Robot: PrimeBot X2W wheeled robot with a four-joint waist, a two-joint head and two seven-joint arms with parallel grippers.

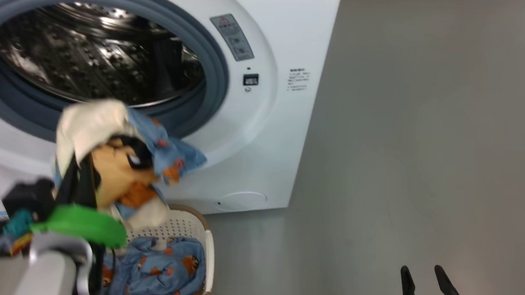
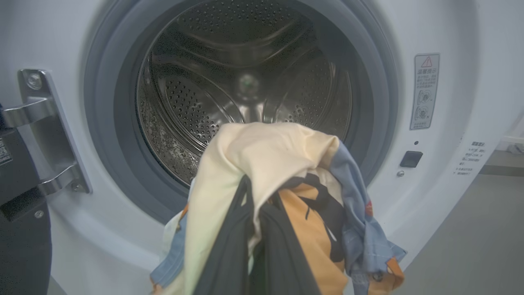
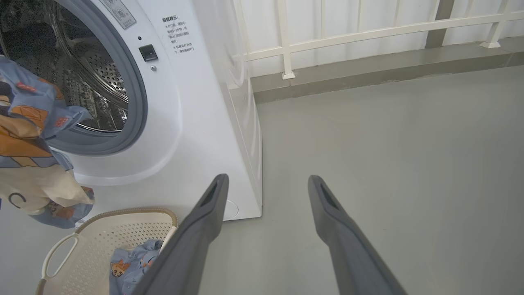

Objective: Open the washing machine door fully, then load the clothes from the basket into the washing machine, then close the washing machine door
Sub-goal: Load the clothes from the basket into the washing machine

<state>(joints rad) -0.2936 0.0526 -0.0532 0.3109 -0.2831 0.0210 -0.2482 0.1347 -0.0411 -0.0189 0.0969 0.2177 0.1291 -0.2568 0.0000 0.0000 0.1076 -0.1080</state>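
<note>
The washing machine (image 1: 290, 50) stands with its steel drum (image 2: 245, 82) exposed; the washing machine door (image 2: 18, 246) is swung out at the left on its metal hinge (image 2: 45, 131). My left gripper (image 2: 256, 192) is shut on a cream, orange and light-blue piece of the clothes (image 1: 114, 153), held up just in front of the lower rim of the opening. Its fingertips are buried in the fabric. More blue printed clothes (image 1: 161, 271) lie in the basket (image 1: 209, 252) on the floor below. My right gripper (image 1: 422, 273) hangs open and empty over the floor to the right.
Grey floor (image 1: 434, 134) stretches right of the washer. A white railing (image 3: 368, 28) on a low grey kerb runs behind it. The grey rubber gasket (image 1: 216, 81) rings the opening, with a latch slot (image 1: 250, 79) on its right.
</note>
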